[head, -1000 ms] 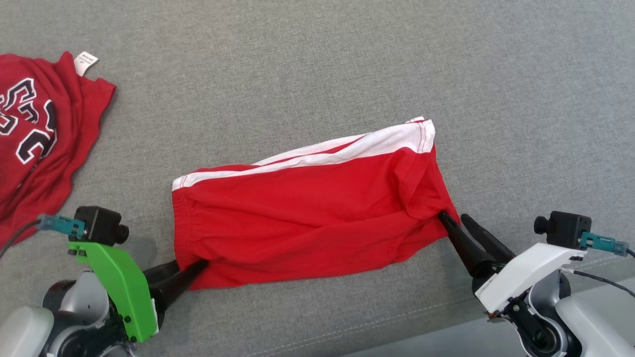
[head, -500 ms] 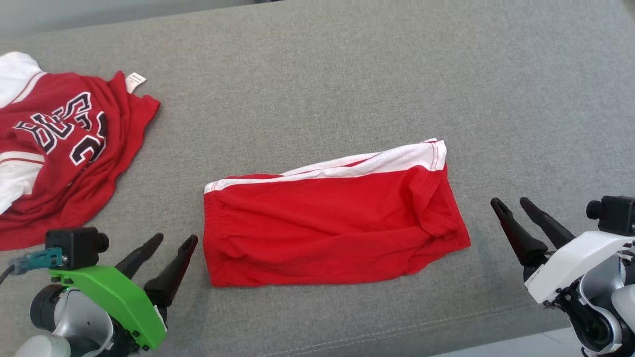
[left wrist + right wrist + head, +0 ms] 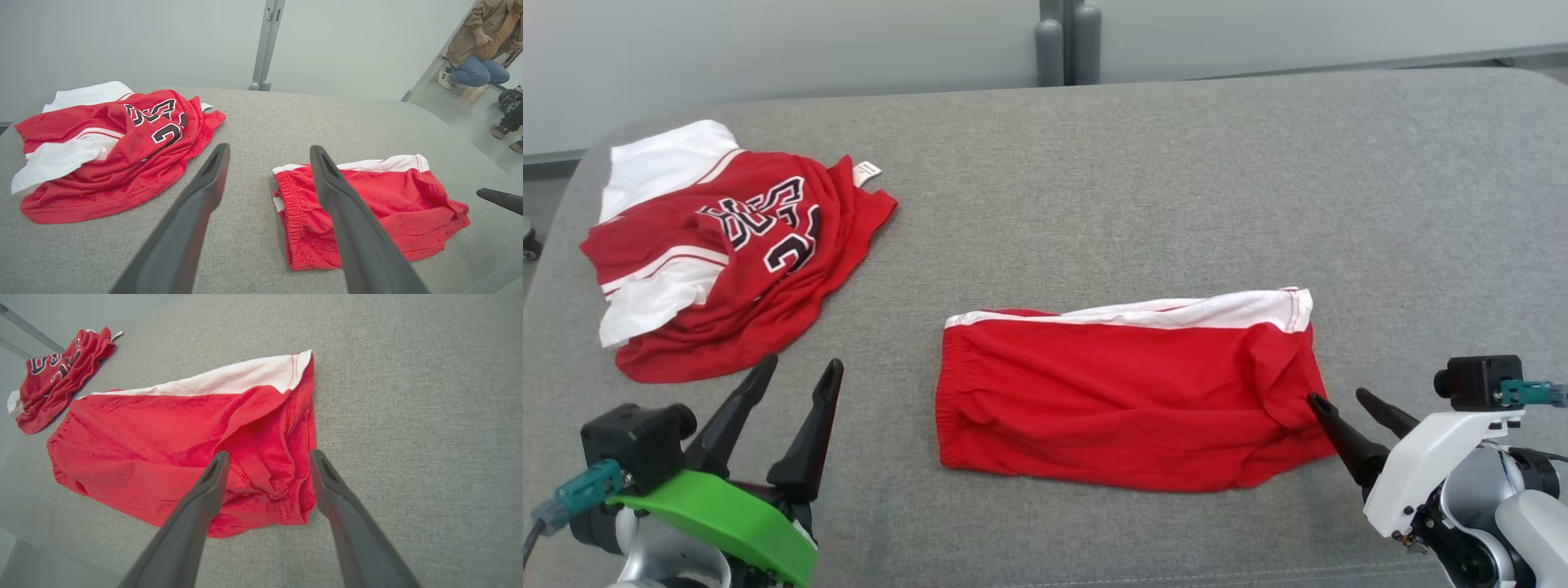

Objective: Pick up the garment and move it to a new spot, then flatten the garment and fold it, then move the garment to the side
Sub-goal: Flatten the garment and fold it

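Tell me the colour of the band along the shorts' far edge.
White band on red shorts; best in right wrist view.

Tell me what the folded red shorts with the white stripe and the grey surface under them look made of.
Folded red shorts with white stripe: soft matte knit, likely cotton jersey or a blend; it wrinkles loosely and gathers at the waistband. Grey surface: woven upholstery fabric, judging by its fine speckled weave.
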